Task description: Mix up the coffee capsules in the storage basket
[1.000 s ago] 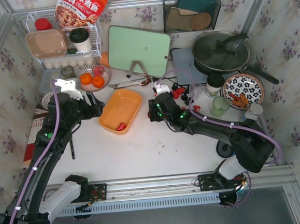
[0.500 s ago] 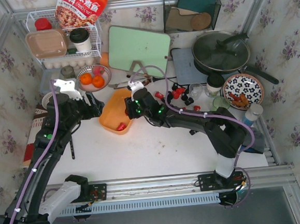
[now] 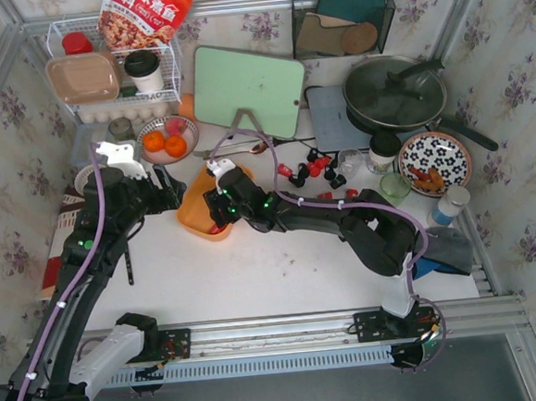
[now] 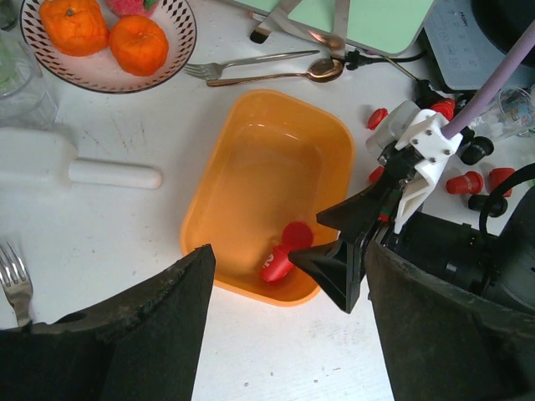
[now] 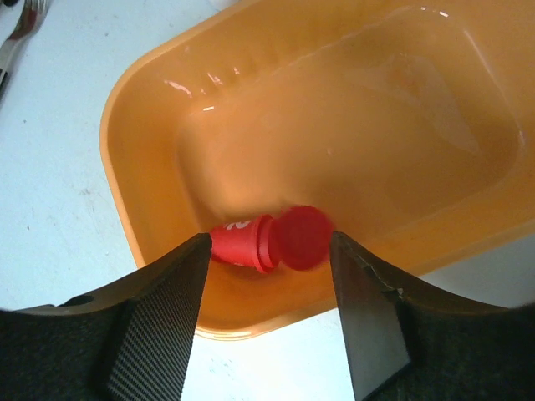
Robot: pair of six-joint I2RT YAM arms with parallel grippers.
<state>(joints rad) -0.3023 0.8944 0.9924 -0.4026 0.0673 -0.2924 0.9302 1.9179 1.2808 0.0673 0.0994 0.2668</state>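
Note:
The orange storage basket [image 3: 194, 209] [image 4: 267, 167] [image 5: 334, 125] lies at centre left on the table. Two red coffee capsules sit at its near end: one lies on its side [image 4: 274, 266] [image 5: 238, 242], the other [image 4: 297, 236] [image 5: 299, 237] is blurred beside it. My right gripper [image 3: 216, 219] [image 4: 305, 240] [image 5: 269, 242] hangs over that end, open, with both capsules seen between its fingers. More red and black capsules [image 3: 317, 169] [image 4: 468, 180] lie loose on the table to the right. My left gripper [image 3: 170, 194] [image 4: 288, 251] stands open and empty by the basket's near left side.
A bowl of oranges [image 3: 167, 139] [image 4: 109, 38] stands behind the basket, with a fork and spoon [image 4: 259, 67] and a green cutting board [image 3: 248, 89]. A white scoop [image 4: 75, 167] lies left. Pan [image 3: 394, 91], patterned plate [image 3: 434, 161] and glass [image 3: 392, 189] stand right.
My right arm has swung left from the loose capsules to the basket's near end. Its jaws have widened, and a second red capsule now lies in the basket. The left arm has not moved.

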